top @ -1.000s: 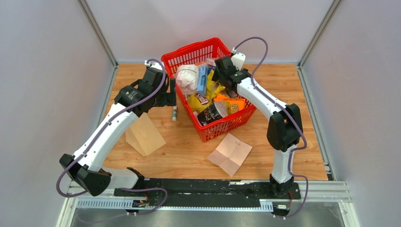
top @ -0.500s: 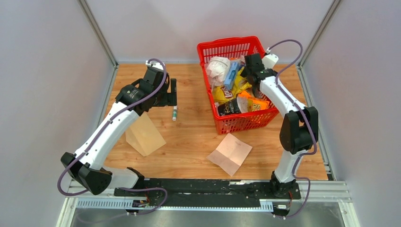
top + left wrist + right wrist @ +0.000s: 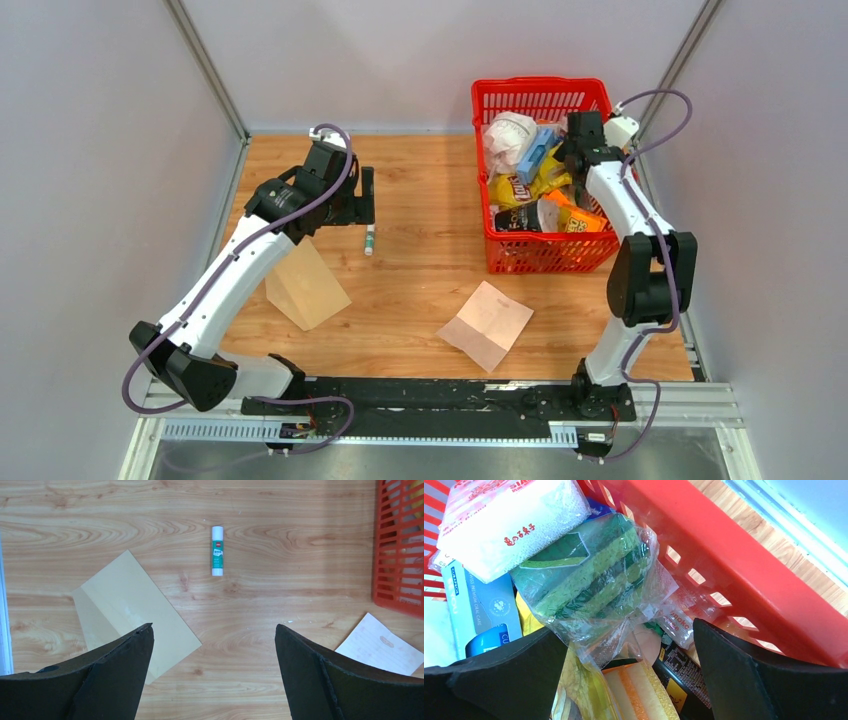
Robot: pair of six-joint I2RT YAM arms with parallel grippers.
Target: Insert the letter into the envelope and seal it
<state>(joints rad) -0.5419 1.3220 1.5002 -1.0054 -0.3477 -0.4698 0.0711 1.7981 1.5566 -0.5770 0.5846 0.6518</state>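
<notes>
The letter (image 3: pixel 487 325), a pale creased sheet, lies flat on the wooden table near the front, right of centre; its corner shows at the lower right of the left wrist view (image 3: pixel 382 649). The tan envelope (image 3: pixel 305 285) lies flat at the left, partly under my left arm, and is also seen from the left wrist (image 3: pixel 135 612). My left gripper (image 3: pixel 362 203) hovers open above the table (image 3: pixel 214 626), with bare wood between its fingers. My right gripper (image 3: pixel 578 140) is open inside the red basket (image 3: pixel 545 255), above packaged goods (image 3: pixel 626 626).
A small green-and-white glue stick (image 3: pixel 369 240) lies between the envelope and the basket (image 3: pixel 217 550). The basket (image 3: pixel 734 545) at the back right is crowded with a wrapped green sponge pack (image 3: pixel 594 575), a white snack packet (image 3: pixel 509 520) and other packets. Grey walls enclose the table.
The red basket has slid from the table's middle to the back right, and my right arm has swung right with it. The left arm, letter and envelope have not moved.
</notes>
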